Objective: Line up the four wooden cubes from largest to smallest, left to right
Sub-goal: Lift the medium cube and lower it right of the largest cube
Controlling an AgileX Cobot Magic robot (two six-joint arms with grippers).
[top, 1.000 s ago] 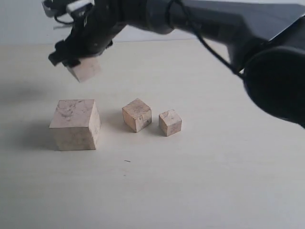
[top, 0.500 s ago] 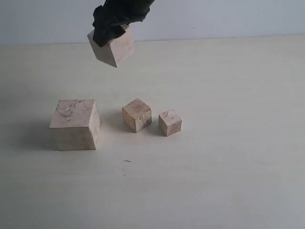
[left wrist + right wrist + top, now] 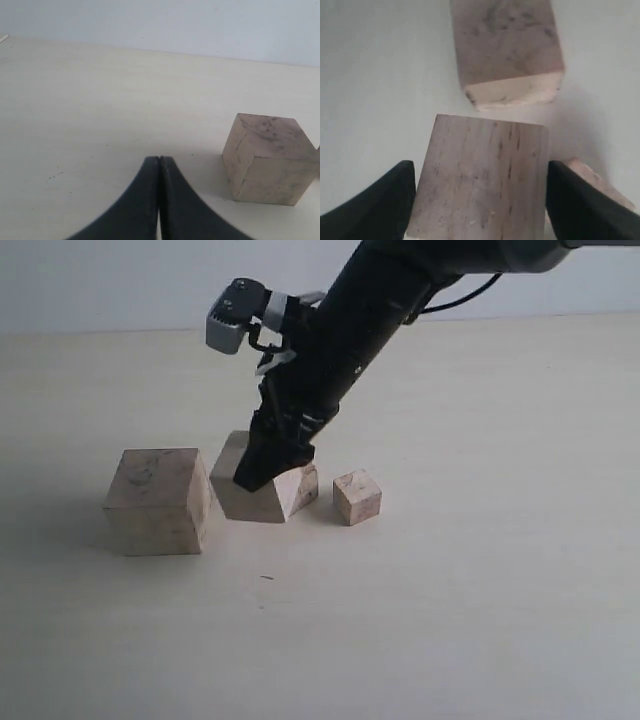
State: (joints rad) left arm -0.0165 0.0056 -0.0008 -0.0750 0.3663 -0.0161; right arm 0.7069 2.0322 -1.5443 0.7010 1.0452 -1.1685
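Three wooden cubes stand in a row on the table: the largest cube at the left, the third-size cube partly hidden, and the smallest cube at the right. My right gripper is shut on the second-largest cube, which is tilted, in the air above the table, between the largest and third cubes. In the right wrist view this cube fills the gap of the right gripper, with the largest cube beyond. My left gripper is shut and empty, near the largest cube.
The pale tabletop stretches wide in front and to the right of the row. The right arm slants down from the upper right over the middle of the row. A pale wall bounds the far edge.
The right gripper carried the second-largest cube from the back left forward and rightward above the table, to partly in front of the third-size cube in view.
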